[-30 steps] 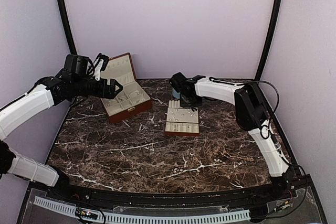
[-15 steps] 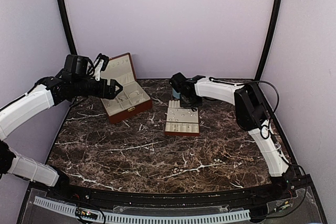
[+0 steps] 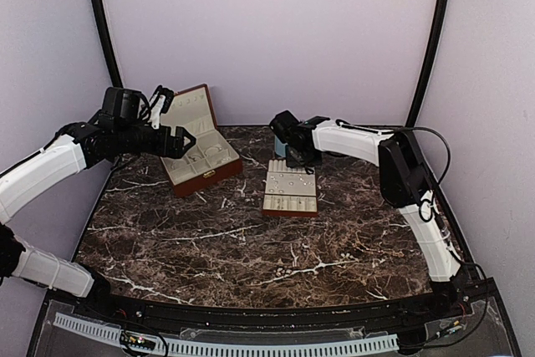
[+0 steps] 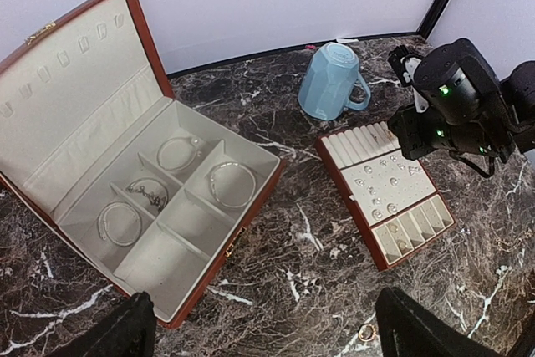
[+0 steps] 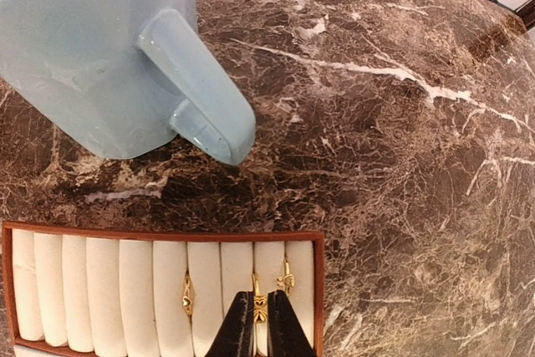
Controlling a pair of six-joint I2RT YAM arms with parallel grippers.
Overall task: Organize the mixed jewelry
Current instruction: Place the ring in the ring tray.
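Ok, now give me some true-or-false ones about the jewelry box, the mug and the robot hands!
1. The box has its lid open. True.
2. The blue mug sits inside the box. False: it stands on the table, beside the tray.
3. Some bracelets lie in the box's compartments. True.
4. The left gripper is shut. False: its jaws stand wide open.
5. The tray's padded rolls hold no rings. False: three gold rings are tucked there.
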